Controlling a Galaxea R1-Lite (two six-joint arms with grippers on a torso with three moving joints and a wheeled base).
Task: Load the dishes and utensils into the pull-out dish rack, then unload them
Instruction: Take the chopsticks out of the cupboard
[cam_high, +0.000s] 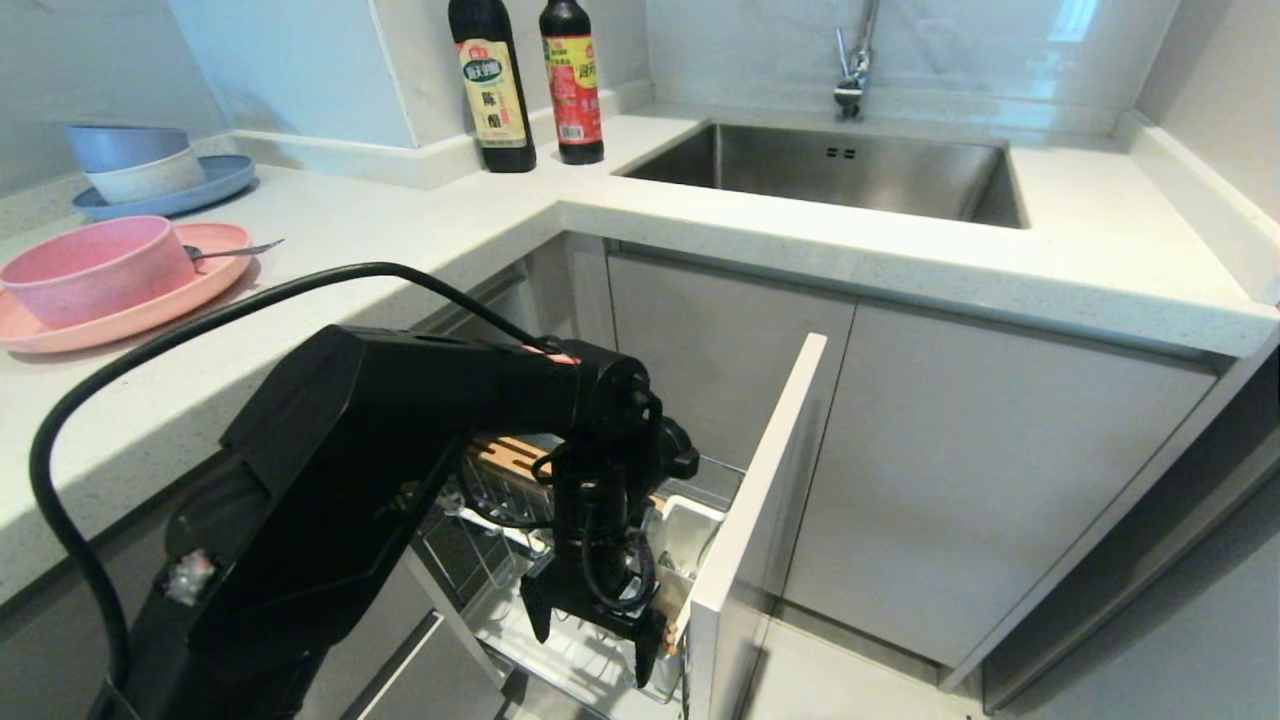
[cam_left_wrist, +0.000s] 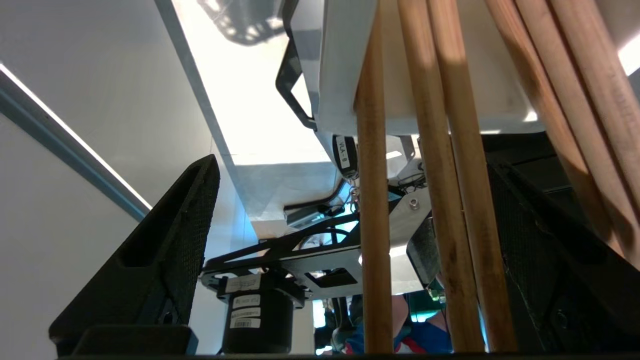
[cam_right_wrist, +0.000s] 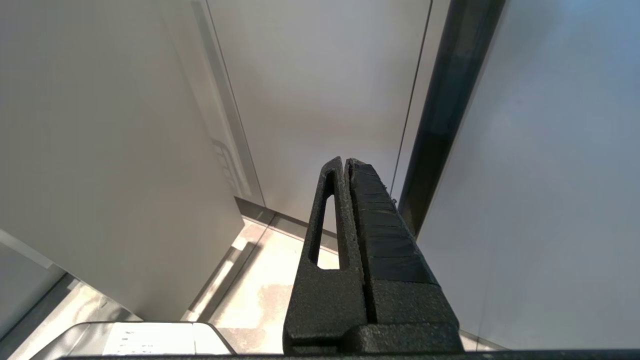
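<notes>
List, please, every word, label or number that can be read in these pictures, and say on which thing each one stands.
"VLA-8": white sticker on a dark part, left wrist view; last character unsure.
Left dark bottle: green and cream label with Chinese characters, too small to read.
Right dark bottle: red and yellow label, Chinese print, unreadable.
Black motor: barcode stickers, too small.
White label, right wrist view: blurred.

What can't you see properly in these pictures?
- Rack: in the head view the left arm covers most of it.
- Chopsticks: in the left wrist view their ends are cut off by the edges; touching the open left gripper or not, unclear.
- Spoon: its bowl end hides behind the pink bowl in the head view.
- Right gripper: shut, outside the head view.
</notes>
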